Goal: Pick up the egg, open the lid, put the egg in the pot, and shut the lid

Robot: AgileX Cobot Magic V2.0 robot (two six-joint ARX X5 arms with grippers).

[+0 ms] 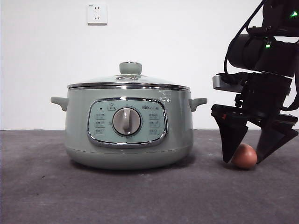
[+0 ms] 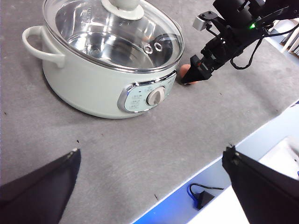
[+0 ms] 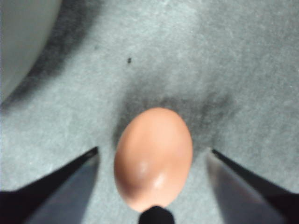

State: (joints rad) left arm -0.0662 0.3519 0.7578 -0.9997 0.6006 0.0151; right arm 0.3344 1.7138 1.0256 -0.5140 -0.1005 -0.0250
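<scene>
Front view is showing the large round sage-green electric pot (image 1: 128, 135) sitting on the grey matte table (image 1: 93, 196), with the domed glass lid (image 1: 128, 80) with chrome rim and round green knob resting closed on top of it. Its chrome-framed control panel and central dial are facing the camera. On the white wall behind, a white power socket (image 1: 97, 13) is hanging above the pot.

To one side of the pot, well clear of its small side handle, the small reddish-brown oval egg (image 1: 244, 156) is lying on the table. The right gripper (image 1: 246, 151) is reaching down from above, its two black jaws spread apart and straddling the egg, one tip on each side, tips near the table surface. In the right wrist view the egg (image 3: 153, 158) is sitting between the jaws with a gap of grey table showing on either side, so the jaws are not yet pressing on the shell.

The left gripper (image 2: 149, 186) is hovering high over the table in front of the pot, its jaws spread wide and gripping nothing. From its wrist view the pot's shiny steel interior is showing through the glass lid.
</scene>
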